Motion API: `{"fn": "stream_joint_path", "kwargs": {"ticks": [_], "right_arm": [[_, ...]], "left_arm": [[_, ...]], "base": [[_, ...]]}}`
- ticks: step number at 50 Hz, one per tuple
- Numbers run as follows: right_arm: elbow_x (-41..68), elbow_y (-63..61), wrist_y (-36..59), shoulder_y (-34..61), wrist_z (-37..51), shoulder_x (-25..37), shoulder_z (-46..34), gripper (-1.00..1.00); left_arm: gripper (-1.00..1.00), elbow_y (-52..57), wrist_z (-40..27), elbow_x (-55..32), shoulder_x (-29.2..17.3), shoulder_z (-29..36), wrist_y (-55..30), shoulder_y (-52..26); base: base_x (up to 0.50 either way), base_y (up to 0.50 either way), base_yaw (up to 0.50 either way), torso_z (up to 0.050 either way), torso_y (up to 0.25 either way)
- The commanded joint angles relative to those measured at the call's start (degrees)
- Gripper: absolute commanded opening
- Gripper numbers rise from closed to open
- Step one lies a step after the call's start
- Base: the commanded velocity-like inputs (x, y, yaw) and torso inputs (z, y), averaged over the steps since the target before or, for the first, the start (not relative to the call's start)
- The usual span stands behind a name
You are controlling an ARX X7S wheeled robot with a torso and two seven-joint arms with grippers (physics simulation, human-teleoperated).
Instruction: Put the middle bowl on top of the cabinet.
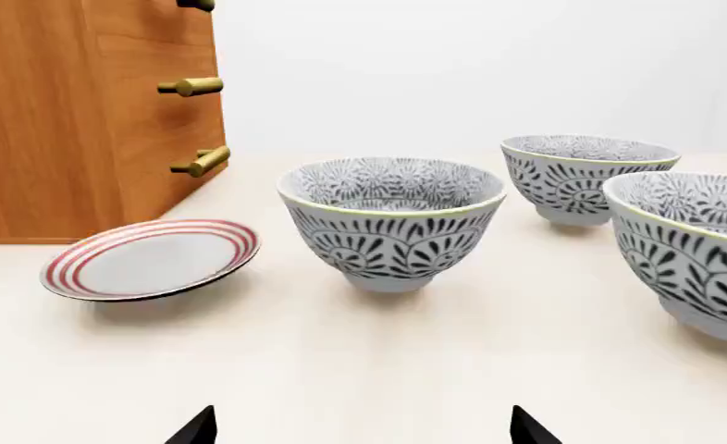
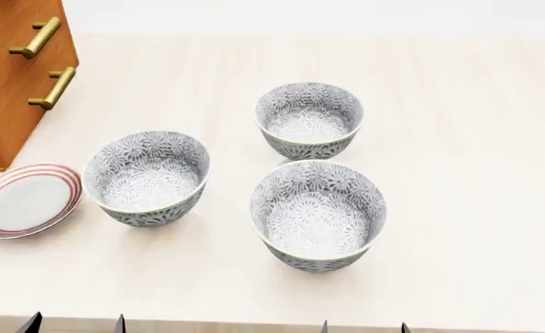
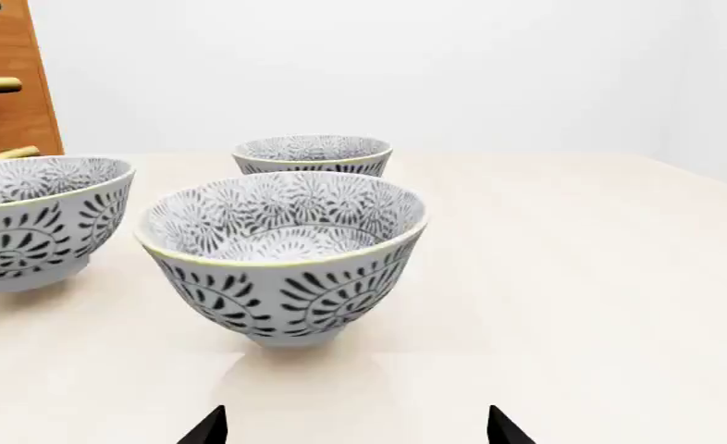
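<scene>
Three alike grey-patterned bowls stand in a triangle on the pale table: one at the left (image 2: 148, 177), one far (image 2: 310, 119), one near right (image 2: 319, 214). I cannot tell which is the middle bowl. The orange-brown cabinet (image 2: 14, 76) rises at the far left. My left gripper (image 2: 75, 325) is open at the near edge, facing the left bowl (image 1: 392, 222) with nothing between its fingers. Just as open and empty, my right gripper (image 2: 364, 327) faces the near right bowl (image 3: 283, 254). Both grippers stay short of the bowls.
A flat red-ringed white plate (image 2: 23, 200) lies beside the cabinet's base, left of the left bowl. Brass bar handles (image 2: 53, 87) stick out of the cabinet front toward the bowls. Bare table (image 2: 476, 173) stretches to the right.
</scene>
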State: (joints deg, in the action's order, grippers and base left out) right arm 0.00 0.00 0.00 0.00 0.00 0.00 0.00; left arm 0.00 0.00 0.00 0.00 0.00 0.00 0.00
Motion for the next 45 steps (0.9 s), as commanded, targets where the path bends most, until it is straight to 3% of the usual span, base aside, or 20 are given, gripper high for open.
{"fn": "stream_joint_path", "kwargs": {"ticks": [1,16,25,35,45], "right_arm": [[0.9,-0.2,0.2,0.0,1.1,0.9,-1.1,1.00],[3.6,-3.0,0.4,-0.9,4.0,3.4,-2.8,1.00],[5.1,-17.2,3.4,-6.2,7.5,5.9,1.2,1.00],[9.6,-32.4,1.2,-14.7,11.1,7.5,9.8,1.00],[19.5,-43.6,-8.4,-25.6,15.9,5.1,24.7,1.00]], "left_arm": [[1.00,0.0,-1.1,-0.9,-0.9,1.1,0.0,-0.1],[1.00,5.6,-3.7,-3.0,-3.3,3.5,-2.4,1.4],[1.00,13.5,-3.7,-5.2,-4.6,4.1,-4.3,4.2],[1.00,12.5,-3.6,-6.4,-5.1,5.2,-2.4,4.0],[1.00,14.8,-3.8,-7.7,-6.4,5.8,-2.7,4.7]], "base": [[0.00,0.00,0.00,0.000,0.000],[0.00,0.00,0.00,0.000,0.000],[0.00,0.00,0.00,0.000,0.000],[0.00,0.00,0.00,0.000,0.000],[0.00,0.00,0.00,0.000,0.000]]}}
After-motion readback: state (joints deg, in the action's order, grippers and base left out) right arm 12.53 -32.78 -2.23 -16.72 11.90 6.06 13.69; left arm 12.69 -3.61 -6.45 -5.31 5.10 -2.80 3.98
